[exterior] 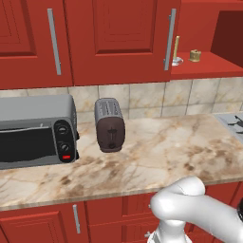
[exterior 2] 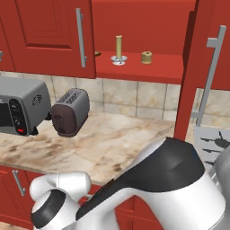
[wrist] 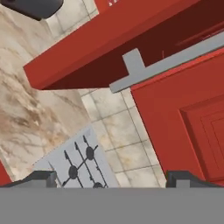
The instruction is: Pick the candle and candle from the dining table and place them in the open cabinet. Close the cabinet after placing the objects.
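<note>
Closing cabinet door [wrist: 183, 118] | end effector [wrist: 111, 177] spread, empty | door just ahead; push panel squarely, avoid handle [wrist: 170, 61].

Left base: you look forward-down from behind-left at counter [exterior: 142, 156], toaster [exterior: 110, 124] | Right base: same counter, toaster, open cabinet [exterior 2: 139, 67], from behind-right | Hand: rolled, close under cabinet door's handle [wrist: 170, 61], stove [wrist: 78, 164] below.

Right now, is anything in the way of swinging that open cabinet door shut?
Nothing visible blocks it. The stick candle on its dish and the squat brass candle both sit back on the cabinet shelf, behind its front edge. The open door hangs clear over the counter.
</note>
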